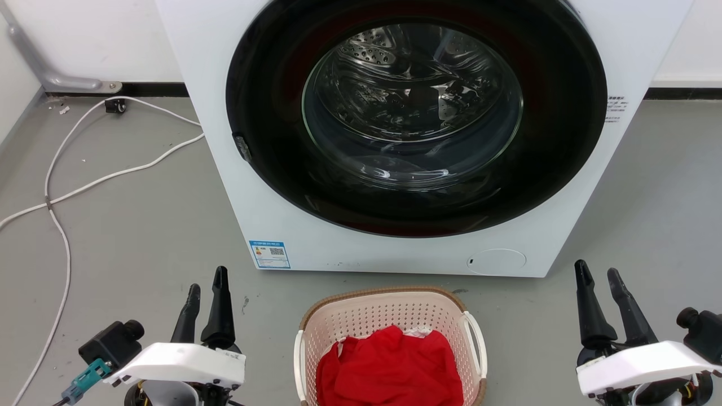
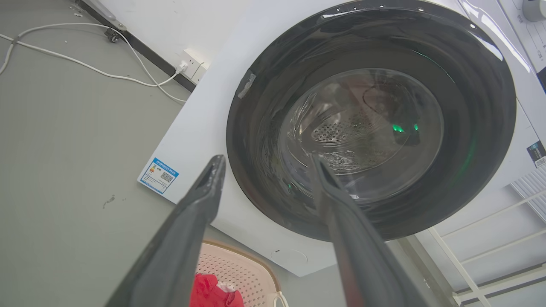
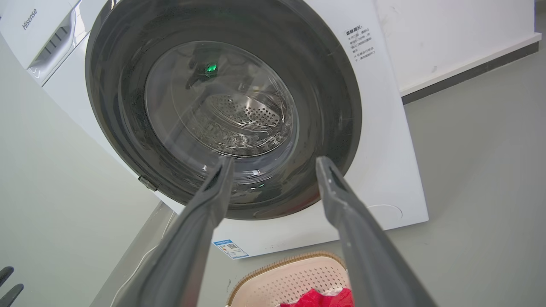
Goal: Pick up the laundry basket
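Directly before the washing machine, the laundry basket sat on the grey floor, with a red cloth heaped inside it. The left gripper hung off the basket's left side and the right gripper off its right, both clear of it. Each gripper's fingers stood parted, holding nothing, and pointed toward the machine.

Quick count: there was one washing machine, one laundry basket, one red cloth, one blue sticker, plus two grippers, left gripper and right gripper, two fingers each.
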You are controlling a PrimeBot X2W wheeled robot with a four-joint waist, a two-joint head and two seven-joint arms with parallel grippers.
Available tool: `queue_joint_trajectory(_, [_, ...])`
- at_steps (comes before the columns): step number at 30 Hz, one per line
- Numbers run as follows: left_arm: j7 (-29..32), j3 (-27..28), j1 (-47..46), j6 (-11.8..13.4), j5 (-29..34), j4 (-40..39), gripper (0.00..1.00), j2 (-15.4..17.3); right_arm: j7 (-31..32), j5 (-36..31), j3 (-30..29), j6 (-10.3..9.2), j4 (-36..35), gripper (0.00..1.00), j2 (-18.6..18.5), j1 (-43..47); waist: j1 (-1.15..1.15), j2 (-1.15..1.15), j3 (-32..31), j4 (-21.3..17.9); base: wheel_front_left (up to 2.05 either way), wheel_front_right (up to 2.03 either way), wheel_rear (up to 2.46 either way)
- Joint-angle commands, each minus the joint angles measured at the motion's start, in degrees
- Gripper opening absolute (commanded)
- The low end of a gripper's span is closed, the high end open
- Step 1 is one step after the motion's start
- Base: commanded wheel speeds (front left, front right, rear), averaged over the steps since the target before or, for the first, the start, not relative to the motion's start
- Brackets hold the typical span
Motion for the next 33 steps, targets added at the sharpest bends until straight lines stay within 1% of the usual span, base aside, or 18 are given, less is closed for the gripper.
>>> queue_joint_trajectory(1, [-0.6, -0.29, 0.06, 0.31, 2.01, -0.89, 1.0, 0.18, -0.64, -2.4, 0.19, 0.0, -1.18, 1.0, -0.22, -0.03, 0.0, 0.0, 0.02, 0.0, 0.0, 0.0, 0.0])
queue_joint_trajectory(3, [-0.77, -0.37, 0.09, 0.33, 2.66, -0.94, 1.0, 0.18, -0.79, -3.23, 0.3, 0.0, -1.32, 1.0, -0.22, 0.01, 0.0, 0.0, 0.03, 0.0, 0.0, 0.0, 0.0])
queue_joint_trajectory(4, [-1.43, -0.71, 0.29, 0.5, 5.24, -1.02, 1.0, 0.19, -1.49, -6.41, 0.6, 0.0, -1.74, 1.0, -0.22, 0.43, 0.0, 0.0, 0.05, 0.02, 0.0, 0.0, 0.0])
queue_joint_trajectory(7, [-1.91, -0.99, 0.47, 0.82, 7.02, -1.01, 1.0, 0.19, -1.97, -8.38, 0.66, 0.0, -1.98, 1.0, -0.22, 0.75, 0.0, 0.0, 0.03, 0.04, 0.0, 0.0, 0.0])
queue_joint_trajectory(23, [-4.18, -1.92, 1.39, 2.13, 15.87, -1.43, 1.0, 0.21, -4.22, -17.78, 0.68, 0.0, -3.42, 1.0, -0.23, 1.65, 0.0, 0.0, 0.1, -0.03, 0.0, 0.0, 0.0])
queue_joint_trajectory(33, [-5.48, -2.33, 1.85, 2.43, 21.37, -1.46, 1.0, 0.22, -5.6, -23.01, 0.6, 0.0, -3.86, 1.0, -0.23, 2.38, 0.0, 0.0, 0.01, -0.21, 0.0, 0.0, 0.0])
